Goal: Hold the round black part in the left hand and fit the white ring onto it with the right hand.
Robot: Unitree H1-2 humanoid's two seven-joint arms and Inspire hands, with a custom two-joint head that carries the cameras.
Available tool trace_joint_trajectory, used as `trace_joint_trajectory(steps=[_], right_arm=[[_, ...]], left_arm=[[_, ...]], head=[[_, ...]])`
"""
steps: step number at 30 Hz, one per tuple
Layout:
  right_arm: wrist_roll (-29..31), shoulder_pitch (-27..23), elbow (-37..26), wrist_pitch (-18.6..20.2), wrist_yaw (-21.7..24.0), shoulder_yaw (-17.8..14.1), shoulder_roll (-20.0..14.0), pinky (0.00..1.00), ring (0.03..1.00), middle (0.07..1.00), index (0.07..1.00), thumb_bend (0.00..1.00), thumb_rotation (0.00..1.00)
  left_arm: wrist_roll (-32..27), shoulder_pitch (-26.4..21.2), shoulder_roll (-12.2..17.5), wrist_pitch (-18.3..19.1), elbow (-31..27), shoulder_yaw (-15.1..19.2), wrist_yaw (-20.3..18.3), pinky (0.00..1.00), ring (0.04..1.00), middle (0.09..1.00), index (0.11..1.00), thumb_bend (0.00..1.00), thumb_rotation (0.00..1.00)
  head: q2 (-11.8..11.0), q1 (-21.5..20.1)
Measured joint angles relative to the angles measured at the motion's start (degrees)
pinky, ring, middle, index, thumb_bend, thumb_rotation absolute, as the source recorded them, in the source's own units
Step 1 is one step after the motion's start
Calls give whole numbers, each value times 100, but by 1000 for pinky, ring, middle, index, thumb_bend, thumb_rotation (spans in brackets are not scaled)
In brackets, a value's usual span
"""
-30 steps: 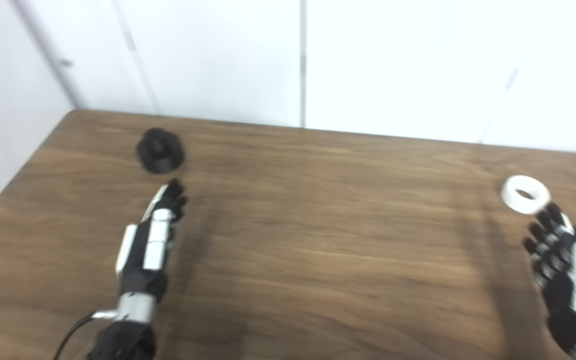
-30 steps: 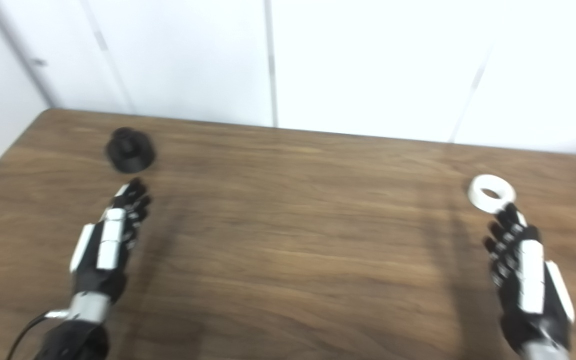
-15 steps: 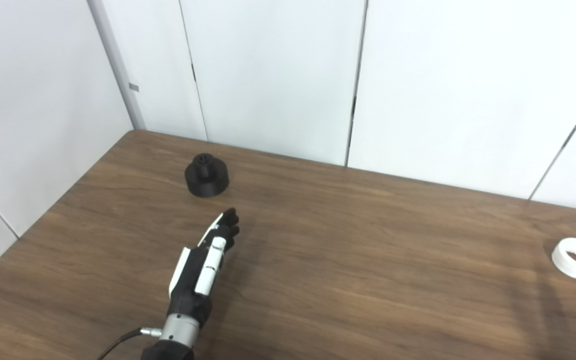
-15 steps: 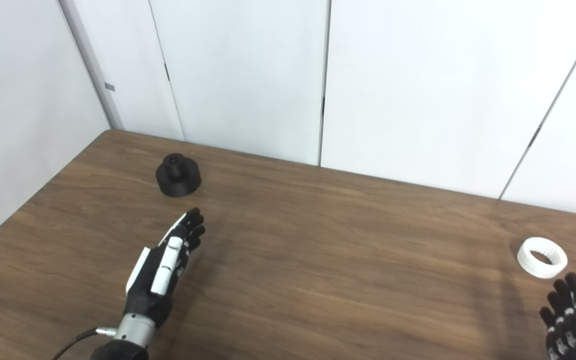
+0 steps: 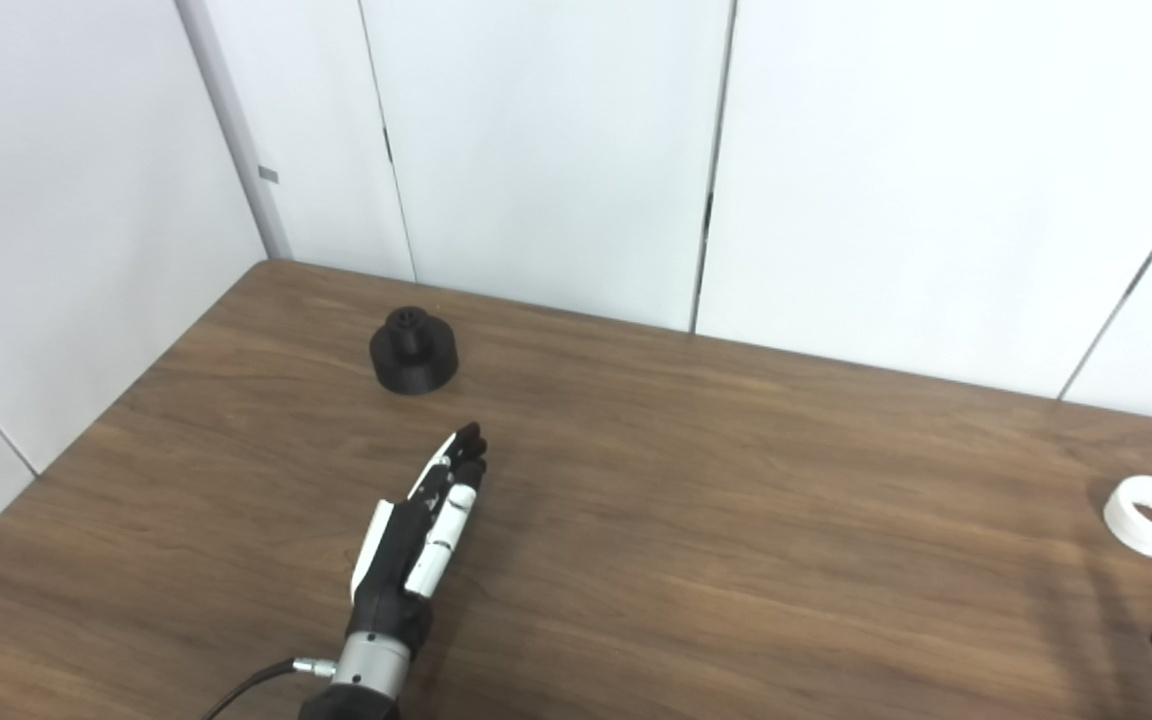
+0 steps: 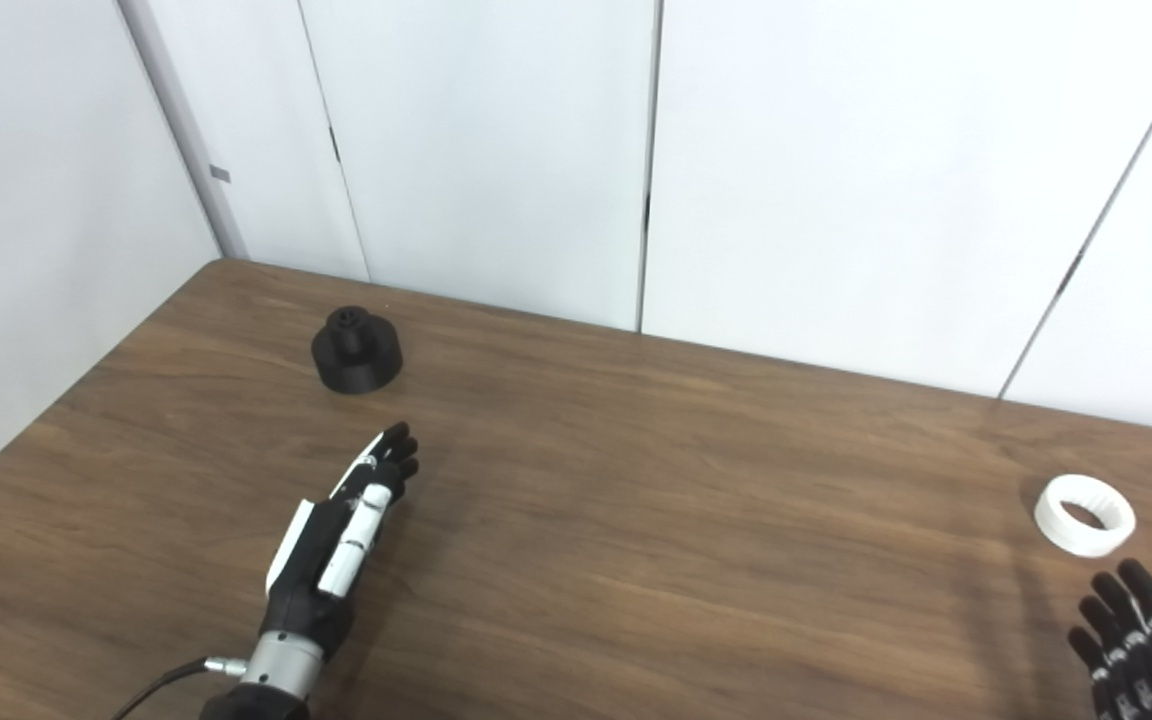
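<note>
The round black part [image 5: 413,350] stands upright on the wooden table [image 5: 696,480] at the far left, a knob on its top. My left hand [image 5: 423,535] is open and empty, fingers stretched out flat, a short way in front of and to the right of the black part, not touching it. The white ring [image 6: 1084,515] lies flat near the table's right edge. My right hand [image 6: 1132,640] is open and empty, fingers spread, just in front of the ring at the bottom right corner, partly cut off by the picture edge.
White wall panels [image 5: 556,150] stand right behind the table's far edge and along its left side. A cable [image 5: 246,690] runs from my left wrist.
The camera tilted up and steadied a second ago, shifting the whole picture. In the last half second my left hand has turned slightly to the right; my right hand has shifted a little left.
</note>
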Motion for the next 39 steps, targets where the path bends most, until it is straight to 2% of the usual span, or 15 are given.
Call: trace_joint_trajectory(steps=[2,5,6,9,13,17,18,21,24,26,29,34,39], right_arm=[[-3,0,7,0,0,1,0,997,975,959,961,612,1000],[-15,0,7,0,0,11,-1,1000,997,976,972,630,1000],[-24,0,7,0,0,15,0,1000,999,978,974,630,1000],[-27,1,6,2,-1,15,0,1000,1000,979,975,652,1000],[-65,17,6,4,-1,16,-1,1000,997,974,981,662,1000],[-91,30,6,-5,9,34,-5,1000,999,978,983,673,1000],[-91,30,6,-7,13,32,-8,1000,1000,978,984,682,1000],[-92,32,5,-7,16,33,-10,1000,1000,976,981,708,1000],[-94,37,2,-7,16,33,-11,1000,1000,975,984,709,1000],[-97,40,2,-7,26,38,-11,1000,998,975,985,715,1000],[-99,42,3,-8,30,41,-14,977,986,963,972,723,1000],[-126,44,1,-10,22,53,-14,956,975,951,961,747,1000],[-163,49,1,-44,21,77,-14,902,952,935,949,744,1000]], left_arm=[[246,-3,2,-142,33,13,118,933,938,935,930,549,543],[980,-13,38,-317,37,40,400,874,911,916,926,649,430],[1215,-31,45,-351,31,60,466,864,901,909,921,727,383],[1585,-63,78,-225,-34,194,558,856,894,909,923,822,324],[1899,-209,320,319,-305,485,545,905,932,940,963,900,333],[2261,-527,694,1157,-516,718,494,919,959,967,996,957,247],[2304,-613,793,1280,-541,756,467,887,948,970,998,973,240],[2533,-867,1087,1670,-552,748,325,812,927,966,987,999,256],[2932,-1100,1397,1969,-477,637,218,875,982,986,972,1000,293],[3131,-1281,1598,2121,-273,561,146,911,997,988,958,1000,289],[3391,-1494,1734,2295,-8,444,114,984,999,977,917,1000,318],[3699,-1857,1969,2299,797,179,121,1000,1000,969,872,1000,338],[3697,-2304,2110,2191,1848,55,172,1000,1000,965,859,1000,330]], head=[[0,0],[18,9],[18,17],[35,114],[53,158],[70,149],[70,149],[88,114],[88,88],[79,79],[18,27],[9,0],[18,-26]])
